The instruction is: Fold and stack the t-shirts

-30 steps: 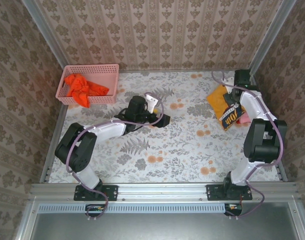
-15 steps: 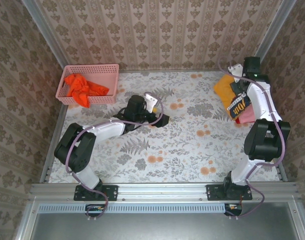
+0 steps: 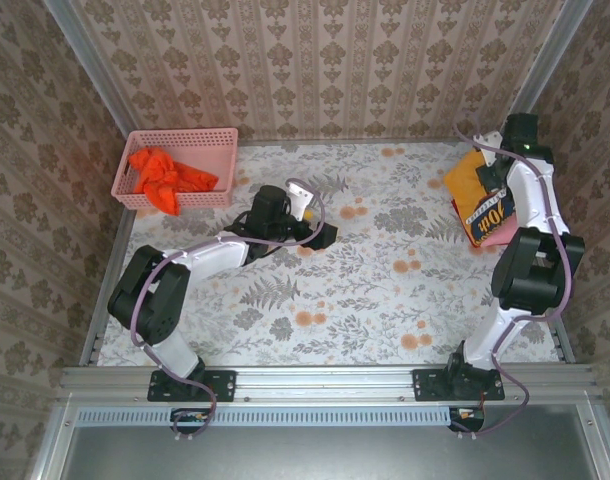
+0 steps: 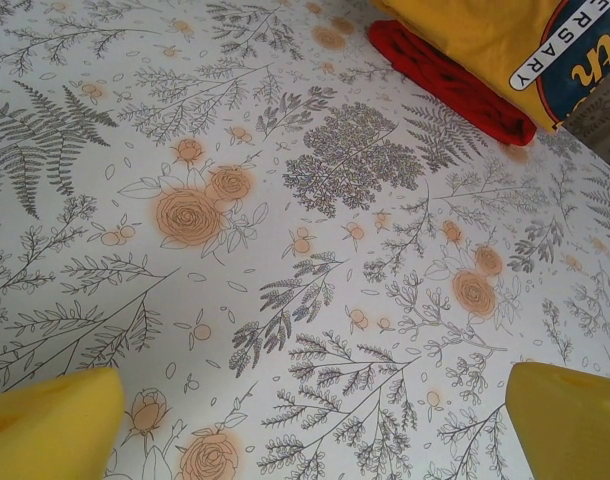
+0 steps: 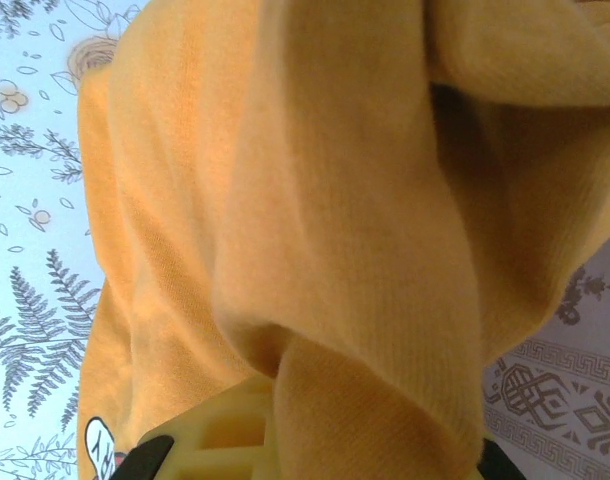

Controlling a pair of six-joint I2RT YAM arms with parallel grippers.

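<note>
In the upper left of the top view the pink basket [image 3: 185,133] holds the orange-red tee [image 3: 165,175]. It is crumpled, so I think its turn has not yet come. Near the centre of that frame the left tool [image 3: 323,236] hangs low over the bare bench [image 3: 385,300]. In the left wrist view its two yellow fingertips [image 4: 50,425] sit in the lower corners, spread wide, with nothing between them. This camera looks toward the pile in its upper right, probably so that the arm is ready to help there. In that corner the golden-yellow tee [image 4: 465,35] lies on top of the red tee [image 4: 447,85]. At the right edge of the top view the right tool [image 3: 488,178] is over this yellow tee, and the dark print faces up. In the right wrist view the cloth falls in thick folds and bunches around one finger [image 5: 230,430] at the bottom. So I judge that the tool is pinching the tee, to lay it neatly on the pile. The second finger is hidden under the cloth.
</note>
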